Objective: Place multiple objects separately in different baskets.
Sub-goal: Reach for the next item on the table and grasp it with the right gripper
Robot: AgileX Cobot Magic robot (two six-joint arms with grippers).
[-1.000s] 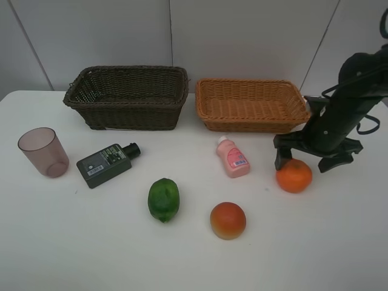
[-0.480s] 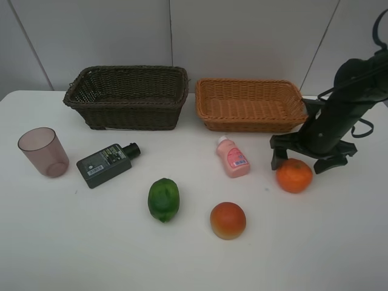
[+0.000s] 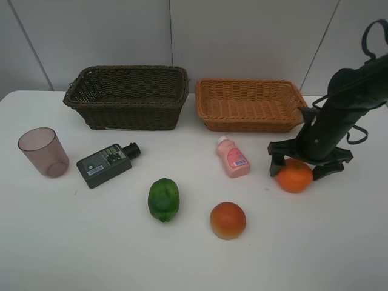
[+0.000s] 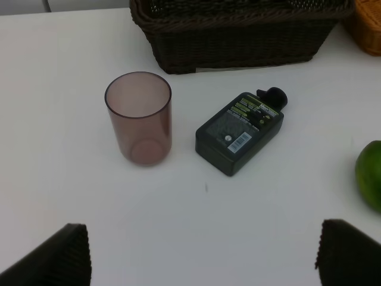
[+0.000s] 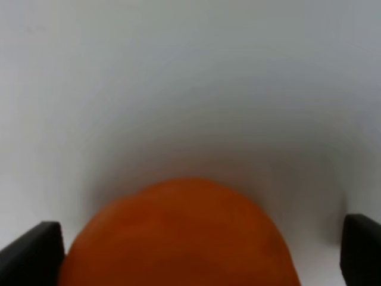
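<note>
While right hand (image 3: 296,169) hangs spread wide astride tangerine (image 3: 294,179): sink till fingers (image 3: 276,162) flank widest part, centre, close gently; avoid rolling fruit across surface (image 3: 339,236).

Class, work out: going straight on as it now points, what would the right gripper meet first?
The right gripper would probably meet the orange tangerine first; it sits directly ahead between the open jaws.
</note>
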